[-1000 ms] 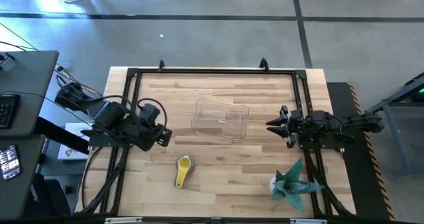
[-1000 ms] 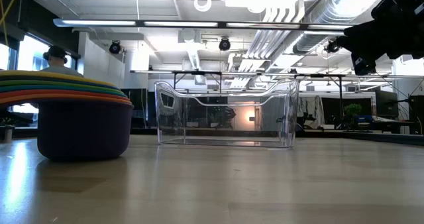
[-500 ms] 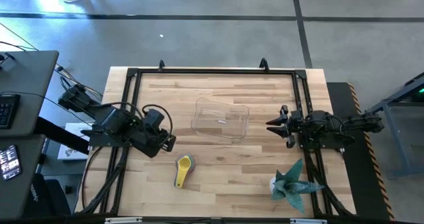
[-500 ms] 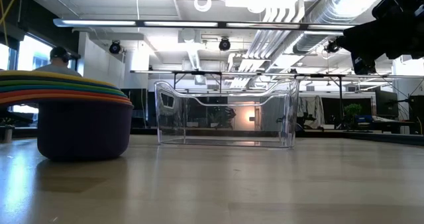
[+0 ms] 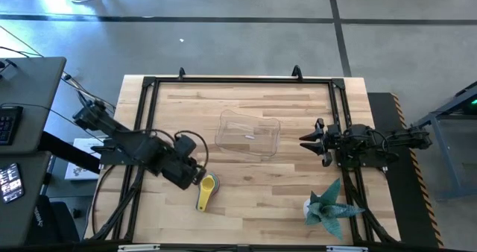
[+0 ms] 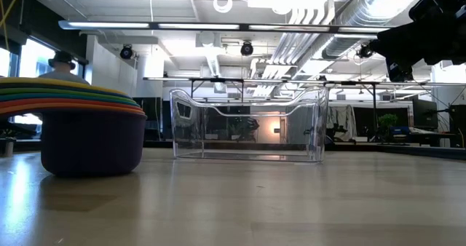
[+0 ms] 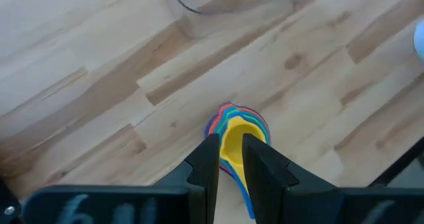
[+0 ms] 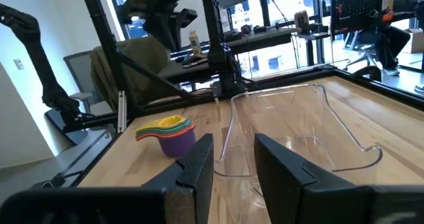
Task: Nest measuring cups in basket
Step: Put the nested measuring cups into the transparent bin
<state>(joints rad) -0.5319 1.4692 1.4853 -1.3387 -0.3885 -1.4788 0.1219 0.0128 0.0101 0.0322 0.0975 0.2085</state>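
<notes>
The measuring cups [image 5: 206,190] sit nested in one stack on the table, yellow on top, with the purple bowl at the bottom [image 6: 80,137]. They also show in the right wrist view [image 8: 169,132]. The clear basket [image 5: 247,135] stands upright at the table's middle [image 6: 247,126]. My left gripper [image 5: 197,177] hangs above the stack's far-left side, fingers a little apart; the cups [image 7: 238,126] show just past its fingertips [image 7: 230,141]. My right gripper [image 5: 309,142] waits open to the right of the basket [image 8: 298,128].
A spiky teal potted plant [image 5: 332,207] lies near the table's near right corner. A black frame [image 5: 238,80] runs along the table's far and side edges. Bare wood lies between the cups and the basket.
My left arm has reached out toward the table's near edge and to the right, bringing its gripper a little lower, over the cup stack. The cups, the basket and my right arm have kept still.
</notes>
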